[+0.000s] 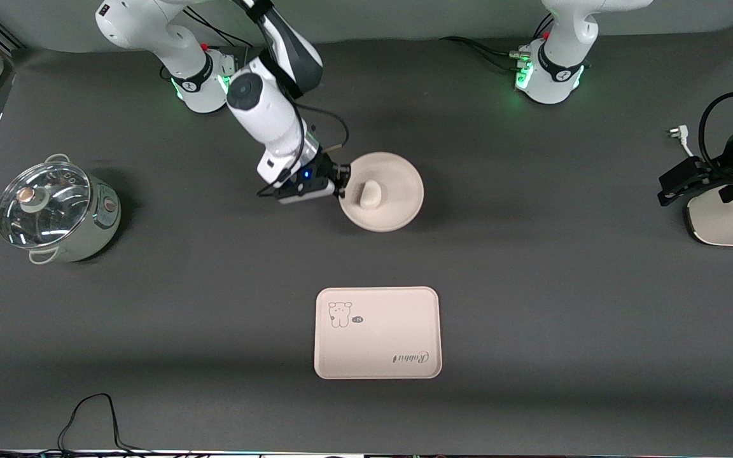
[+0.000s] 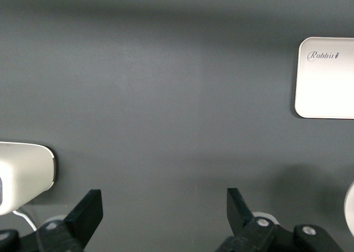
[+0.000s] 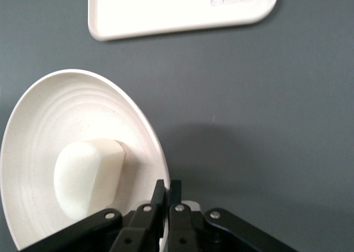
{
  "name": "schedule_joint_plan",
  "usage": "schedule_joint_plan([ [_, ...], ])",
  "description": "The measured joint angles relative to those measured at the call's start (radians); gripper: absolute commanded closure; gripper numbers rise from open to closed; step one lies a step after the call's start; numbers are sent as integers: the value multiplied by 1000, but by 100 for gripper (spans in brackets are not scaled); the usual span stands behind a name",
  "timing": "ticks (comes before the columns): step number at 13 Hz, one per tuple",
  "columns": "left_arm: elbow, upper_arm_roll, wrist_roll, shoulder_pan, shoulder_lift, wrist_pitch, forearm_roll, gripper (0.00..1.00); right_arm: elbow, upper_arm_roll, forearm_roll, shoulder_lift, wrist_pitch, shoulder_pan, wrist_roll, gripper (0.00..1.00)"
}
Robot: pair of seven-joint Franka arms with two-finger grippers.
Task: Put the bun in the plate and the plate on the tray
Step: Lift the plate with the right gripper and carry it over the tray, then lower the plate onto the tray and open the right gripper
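While right claw (image 1: pixel 343 179) pinches plate (image 1: pixel 398 210) rim, bun (image 1: pixel 369 194) inside; left claw (image 2: pixel 166 219) agape, waiting.

I count one small off-white half-round bun (image 1: pixel 369 193), one round cream-pinkish shallow plate (image 1: pixel 398 184), and one cream-pinkish rounded-corner rectangular tray (image 1: pixel 392 334) carrying one bear drawing and one "Rabbit" script. There is one pale green metal pot with a glass lid (image 1: pixel 55 212), and one cream-coloured appliance (image 1: pixel 726 219) at the table edge by my left arm. One white plug (image 1: pixel 677 135) lies on the dark table (image 1: pixel 532 286). I have two arms, so two grippers in all.
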Motion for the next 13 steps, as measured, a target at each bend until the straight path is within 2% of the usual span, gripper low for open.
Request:
schedule_joint_plan([
  [4,1,0,0,0,1,0,0,0,289,-1,1,218,-23,-93,-14,100],
  [9,1,0,0,0,2,0,0,0,679,-1,29,438,-160,-201,-14,100],
  [11,1,0,0,0,2,0,0,0,790,-1,57,512,-200,-238,-14,100],
  [13,1,0,0,0,2,0,0,0,853,0,68,573,-204,-259,-14,100],
])
